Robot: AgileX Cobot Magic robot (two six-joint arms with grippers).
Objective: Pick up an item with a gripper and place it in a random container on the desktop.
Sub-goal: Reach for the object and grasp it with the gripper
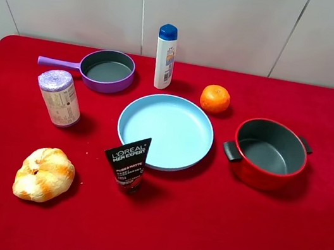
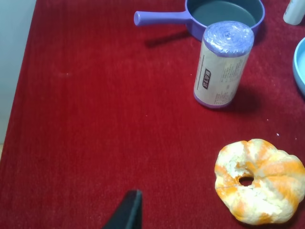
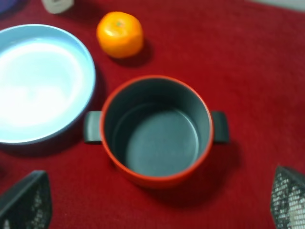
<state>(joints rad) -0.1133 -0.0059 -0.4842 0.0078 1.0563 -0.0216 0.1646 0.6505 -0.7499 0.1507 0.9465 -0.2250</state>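
The black L'Oreal tube [image 1: 127, 164] is standing cap-down on the red counter [image 1: 199, 239], right at the front edge of the light blue plate [image 1: 166, 131]. It might be touching the rim, hard to say from this angle. The red pot [image 1: 265, 179] sits well apart on the right. The right gripper [image 3: 157, 193] hangs over the pot, jaws spread wide with nothing in them. Only one dark tip of the left gripper [image 2: 129, 213] shows, near the bread [image 2: 259, 188], so I can't tell how its jaws stand.
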